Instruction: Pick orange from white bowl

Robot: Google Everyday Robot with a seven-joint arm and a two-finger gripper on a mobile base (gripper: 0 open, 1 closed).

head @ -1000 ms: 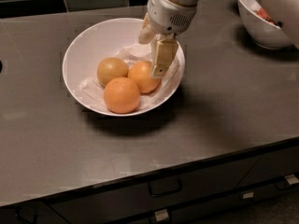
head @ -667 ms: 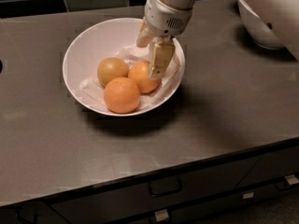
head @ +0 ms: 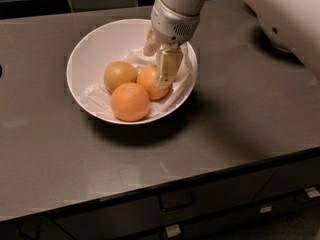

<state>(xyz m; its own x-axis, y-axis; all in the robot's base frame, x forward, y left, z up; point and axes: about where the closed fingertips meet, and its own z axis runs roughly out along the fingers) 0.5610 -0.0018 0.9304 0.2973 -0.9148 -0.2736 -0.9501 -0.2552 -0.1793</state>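
Glossy white round bowl [head: 82, 59] with crumpled paper liner sits on my grey table [head: 240, 114]. The smooth bright orange [head: 147, 83] lies toward its 3 o'clock. My gripper [head: 158, 66] hangs over it, fingers [head: 169, 66] parted, the near one overlapping the fruit's 2 o'clock edge.

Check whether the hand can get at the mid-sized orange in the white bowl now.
Probably yes: the hand sits inside the white bowl, right over the orange, nothing between them. The larger fruit and yellow-brown fruit crowd only its left and front.
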